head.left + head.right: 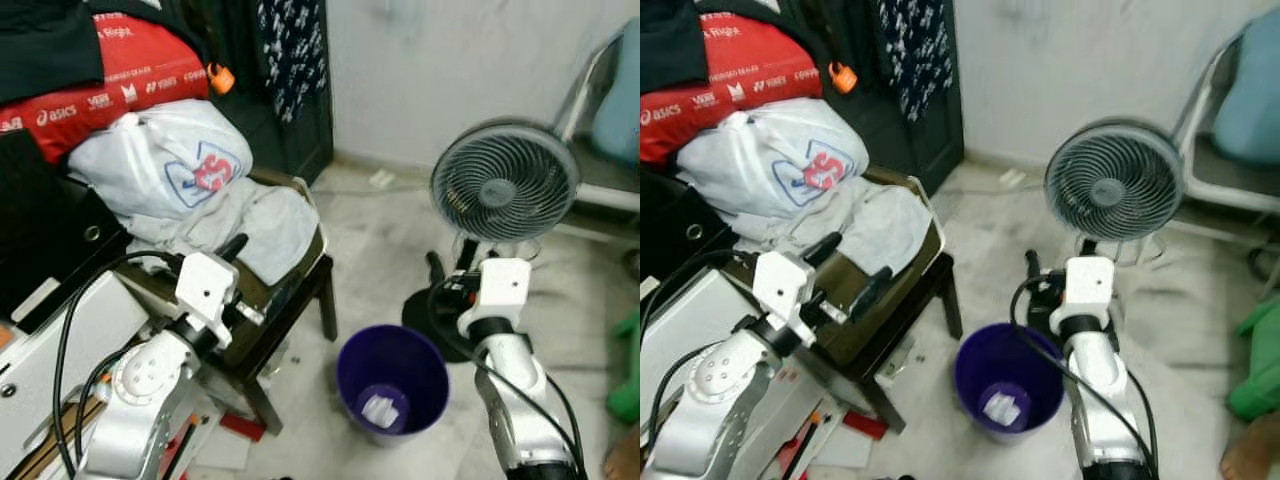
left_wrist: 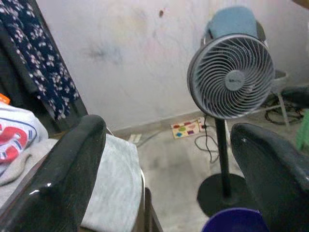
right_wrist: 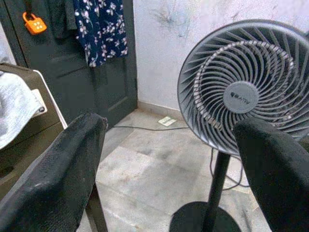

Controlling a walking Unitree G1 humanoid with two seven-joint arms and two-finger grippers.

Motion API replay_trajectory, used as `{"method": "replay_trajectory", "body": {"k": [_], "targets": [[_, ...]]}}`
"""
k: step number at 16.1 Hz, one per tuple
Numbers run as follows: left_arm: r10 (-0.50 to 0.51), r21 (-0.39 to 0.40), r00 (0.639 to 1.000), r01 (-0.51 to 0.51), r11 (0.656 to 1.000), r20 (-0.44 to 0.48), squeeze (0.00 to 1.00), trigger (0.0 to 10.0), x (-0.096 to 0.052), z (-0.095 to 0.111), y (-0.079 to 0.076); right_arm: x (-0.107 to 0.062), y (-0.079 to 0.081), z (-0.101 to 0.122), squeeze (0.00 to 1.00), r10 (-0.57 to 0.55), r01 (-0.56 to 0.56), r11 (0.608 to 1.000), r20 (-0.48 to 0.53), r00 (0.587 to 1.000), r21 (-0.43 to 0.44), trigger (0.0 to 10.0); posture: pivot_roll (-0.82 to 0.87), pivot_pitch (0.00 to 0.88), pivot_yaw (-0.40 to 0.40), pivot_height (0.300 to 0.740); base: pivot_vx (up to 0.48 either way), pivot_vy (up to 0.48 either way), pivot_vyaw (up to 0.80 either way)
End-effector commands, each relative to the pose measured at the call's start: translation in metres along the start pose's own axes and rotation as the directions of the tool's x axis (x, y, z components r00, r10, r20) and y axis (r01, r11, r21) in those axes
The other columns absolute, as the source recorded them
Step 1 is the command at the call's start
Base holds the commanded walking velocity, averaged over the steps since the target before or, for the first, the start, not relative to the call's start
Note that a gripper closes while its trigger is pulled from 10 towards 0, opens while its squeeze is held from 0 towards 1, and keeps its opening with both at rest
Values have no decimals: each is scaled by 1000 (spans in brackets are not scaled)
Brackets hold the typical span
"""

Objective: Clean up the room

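Observation:
A purple waste bin (image 1: 393, 380) stands on the floor between my two arms, with a crumpled white paper (image 1: 381, 408) at its bottom. My left gripper (image 1: 847, 268) hovers open and empty over the edge of a dark wooden stool (image 1: 300, 290) piled with clothes, left of the bin. My right gripper (image 3: 169, 159) is open and empty too, held beyond the bin and to its right and pointing at the standing fan (image 1: 504, 182). In the left wrist view the bin's rim (image 2: 236, 220) shows low between the fingers (image 2: 72, 169).
On the stool lie a grey cloth (image 1: 270, 225), a white plastic bag (image 1: 165, 165) and red bags (image 1: 110, 85). A dark door with a floral garment (image 1: 290, 50) is behind. A chair (image 1: 600, 150) stands at the far right, and papers (image 1: 840, 440) litter the floor under my left arm.

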State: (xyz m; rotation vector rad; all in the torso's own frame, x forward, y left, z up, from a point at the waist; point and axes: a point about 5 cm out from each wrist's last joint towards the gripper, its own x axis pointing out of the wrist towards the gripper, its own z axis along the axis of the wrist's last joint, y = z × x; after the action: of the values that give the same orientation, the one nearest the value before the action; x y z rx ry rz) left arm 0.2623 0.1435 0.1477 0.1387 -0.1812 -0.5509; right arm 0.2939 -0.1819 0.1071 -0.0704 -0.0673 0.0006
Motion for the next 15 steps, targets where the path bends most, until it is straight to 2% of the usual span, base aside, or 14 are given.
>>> {"method": "replay_trajectory", "body": {"k": [1,4,7,10,13,15], "targets": [[63,41,998,-63,997,1,0,10000,2,-4,10,-2,2,7,1000,21,-21,1000,-6,1000,0,10000,-87,0,61,740,0,0,0],[153,69,988,-153,986,12,0,10000,3,-7,17,-8,-2,9,1000,38,-39,999,-21,999,-22,10000,-87,0,33,740,0,0,0],[171,46,985,-173,984,27,0,10000,3,-10,17,-9,-1,6,1000,57,-58,998,-41,998,-29,10000,-83,0,27,740,0,0,0],[177,50,983,-178,983,40,0,10000,8,-11,20,-1,5,14,1000,63,-63,998,-15,998,-9,10000,-84,0,37,740,0,0,0],[190,33,981,-191,981,24,0,10000,3,-16,20,-6,5,15,1000,58,-58,998,-12,998,1,10000,-88,0,44,740,0,0,0],[196,23,980,-196,980,16,0,10000,-2,-19,14,-11,7,12,0,79,-80,997,-27,996,-20,10000,-78,0,29,740,0,0,0]]}}
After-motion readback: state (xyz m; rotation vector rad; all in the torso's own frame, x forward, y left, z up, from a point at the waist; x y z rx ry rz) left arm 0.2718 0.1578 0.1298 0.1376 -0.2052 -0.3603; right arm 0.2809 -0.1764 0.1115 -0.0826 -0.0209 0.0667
